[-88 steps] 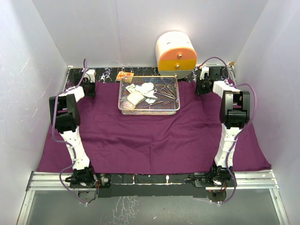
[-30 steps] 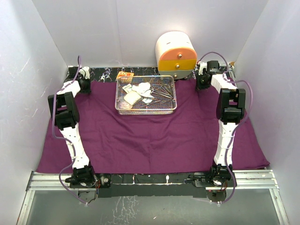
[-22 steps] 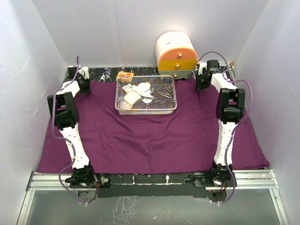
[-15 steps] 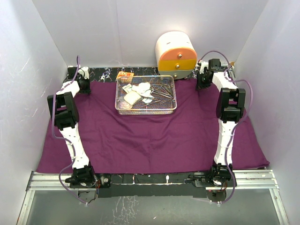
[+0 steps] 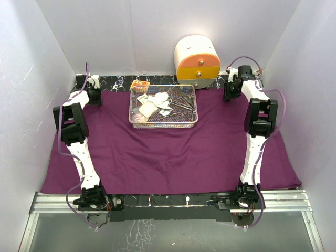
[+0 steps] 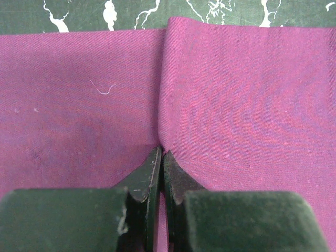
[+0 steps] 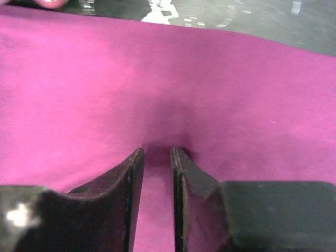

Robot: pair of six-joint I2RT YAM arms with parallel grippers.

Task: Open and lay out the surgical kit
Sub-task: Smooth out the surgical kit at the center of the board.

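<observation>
Both arms reached full stretch to the far corners of the purple cloth [image 5: 173, 152], upper links raised and wrists tipped down. The left hand [image 6: 161, 155] was clamped tight on a raised fold of the cloth, with the fabric creasing away from its tips toward the black marbled worktop [image 6: 84, 16] just beyond. The right hand [image 7: 156, 152] stood narrowly parted. Its fingers [image 7: 131, 173] rested on the cloth, and a slim strip of fabric showed in the gap between them.

The wire-mesh tray [image 5: 164, 124] sat on the cloth between the two hands, holding white gauze wads [image 5: 160, 98] and forceps [image 5: 181, 102]. The white-and-orange cabinet [image 5: 197, 58] stood behind it, just to the inner side of the right hand [image 5: 229, 92].

Nearly three seconds earlier both hands had been nearer the arm bases. The tray then lay slightly closer to the right hand. It had since ridden with the cloth toward the left hand [image 5: 93, 89]. In the last second the right hand let go of its pinch and edged outward, while the left hand kept its hold.
</observation>
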